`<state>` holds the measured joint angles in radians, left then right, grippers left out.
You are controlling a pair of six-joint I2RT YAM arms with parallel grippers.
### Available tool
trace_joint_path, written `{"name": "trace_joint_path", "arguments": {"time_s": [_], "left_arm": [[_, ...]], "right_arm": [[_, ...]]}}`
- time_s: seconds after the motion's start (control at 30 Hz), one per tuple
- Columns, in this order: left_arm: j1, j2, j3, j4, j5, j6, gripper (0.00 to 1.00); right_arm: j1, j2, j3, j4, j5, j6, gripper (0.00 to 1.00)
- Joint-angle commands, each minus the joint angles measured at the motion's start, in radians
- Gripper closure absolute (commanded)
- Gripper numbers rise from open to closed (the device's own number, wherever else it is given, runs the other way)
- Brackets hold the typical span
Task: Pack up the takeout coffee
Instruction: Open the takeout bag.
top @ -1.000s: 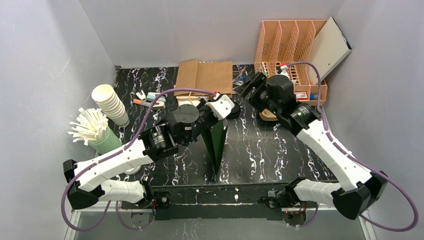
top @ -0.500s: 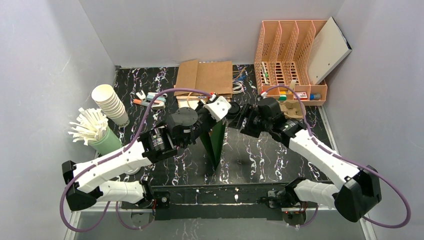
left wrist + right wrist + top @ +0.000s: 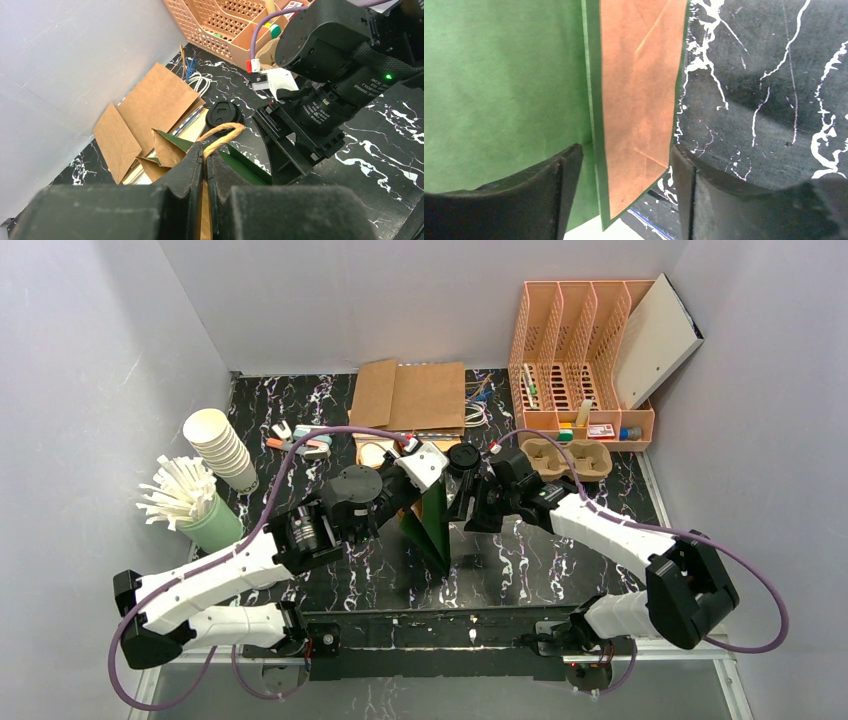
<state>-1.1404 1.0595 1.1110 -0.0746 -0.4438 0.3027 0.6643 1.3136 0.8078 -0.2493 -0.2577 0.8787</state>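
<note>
Left hand (image 3: 205,162) is clamped shut on the tan twisted handle (image 3: 220,136) of a green bag (image 3: 432,525), which stands upright mid-tabletop (image 3: 520,570), mouth upward. Right hand (image 3: 624,170) gapes wide, one finger on either side of the bag's brown side fold. A black lid (image 3: 463,456) sits just behind the bag; the label print on the right arm is too small to read.

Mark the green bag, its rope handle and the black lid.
green bag (image 3: 430,530), top view, its side panel.
rope handle (image 3: 235,128), left wrist view, far end of the loop.
black lid (image 3: 223,114), left wrist view, middle of its top.
</note>
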Motion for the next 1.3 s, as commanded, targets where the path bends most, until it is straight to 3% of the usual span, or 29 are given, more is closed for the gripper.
{"name": "trace_joint_path", "arguments": {"time_s": [0.0,0.17,0.43,0.57,0.6,0.77,0.9,1.13,1.27], "left_arm": [[0.004,-0.036,-0.01,0.021,0.001,-0.013,1.0],[0.004,-0.062,-0.021,0.015,-0.025,0.003,1.0],[0.004,-0.112,-0.036,-0.018,-0.145,-0.007,1.0],[0.004,-0.138,-0.045,-0.041,-0.174,-0.035,1.0],[0.004,-0.141,-0.046,-0.048,-0.193,-0.044,1.0],[0.004,-0.175,-0.044,-0.071,-0.319,-0.078,1.0],[0.004,-0.198,-0.017,-0.1,-0.324,-0.088,1.0],[0.004,-0.196,0.003,-0.1,-0.143,-0.098,1.0],[0.004,-0.173,0.025,-0.087,-0.026,-0.068,1.0]], "right_arm": [[0.005,0.03,0.025,0.002,0.052,-0.039,0.34],[0.005,0.021,0.013,-0.043,0.149,-0.051,0.61],[0.003,-0.004,-0.043,-0.036,0.206,-0.068,0.65],[0.003,0.017,-0.059,-0.002,0.17,-0.091,0.91],[0.004,0.024,-0.056,-0.005,0.17,-0.09,0.93],[0.004,0.027,-0.069,0.001,0.189,-0.083,0.92],[0.003,0.029,-0.104,0.039,0.183,-0.08,0.85],[0.004,0.048,-0.161,0.174,0.057,-0.109,0.65],[0.003,0.042,-0.197,0.239,0.013,-0.099,0.59]]}}
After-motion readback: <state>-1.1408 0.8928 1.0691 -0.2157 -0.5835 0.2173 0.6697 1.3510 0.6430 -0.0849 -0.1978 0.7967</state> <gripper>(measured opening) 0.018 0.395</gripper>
